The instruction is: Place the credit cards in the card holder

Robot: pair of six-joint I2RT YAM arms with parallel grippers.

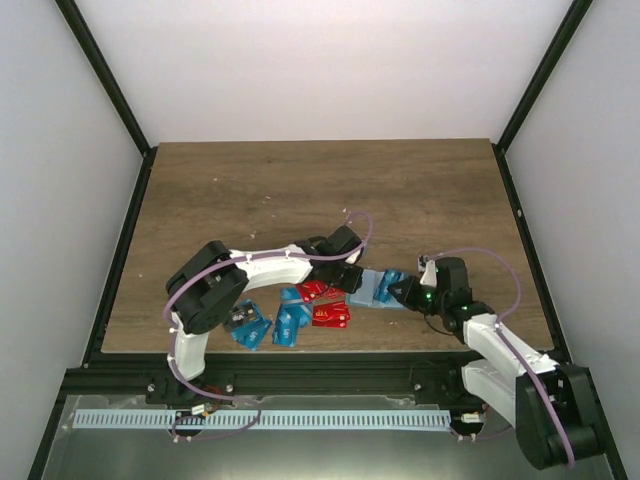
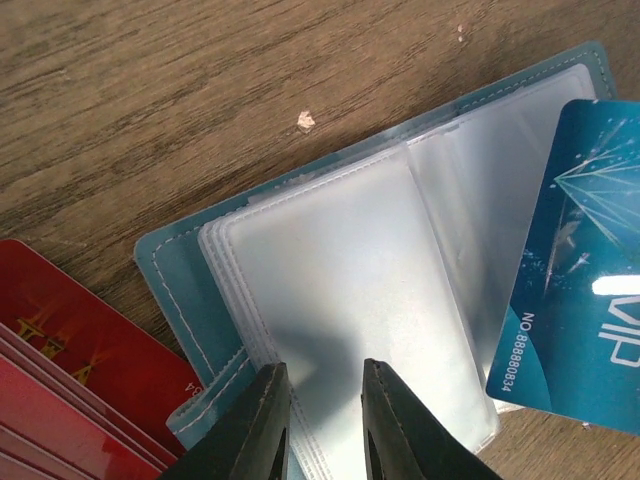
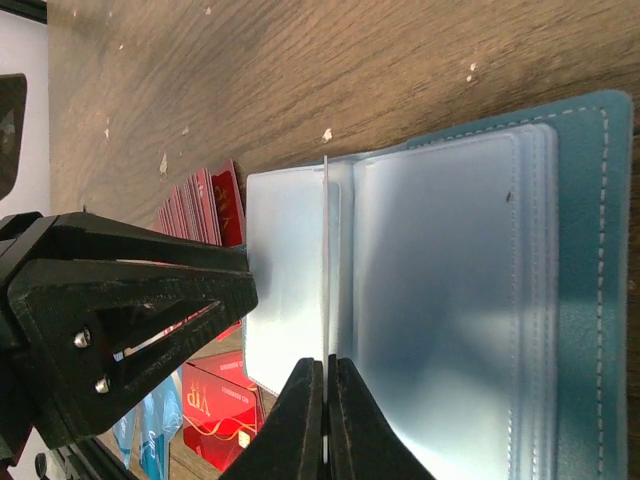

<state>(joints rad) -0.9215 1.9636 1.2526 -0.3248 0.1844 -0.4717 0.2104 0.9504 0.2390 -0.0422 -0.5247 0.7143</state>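
While overhead the left gripper [image 1: 350, 277] and right gripper [image 1: 402, 290] meet at the card holder [image 1: 370, 290], the left wrist view shows fingers [image 2: 262, 420] slightly parted, empty, over its sleeves [image 2: 340, 260], a blue card [image 2: 575, 250] reading "VIP NO:88880834" to their right, which the right wrist view shows pinched edge-on.

Card holder [image 1: 372, 288] is laid open on worktop [image 1: 300, 190]; credit cards [image 1: 300, 315] are scattered left of it, toward near edge.

Cropped at the picture's right edge, the blue card [image 2: 585, 270] — lettering perhaps "VIP"; red cards [image 2: 60, 370] cut off lower left.
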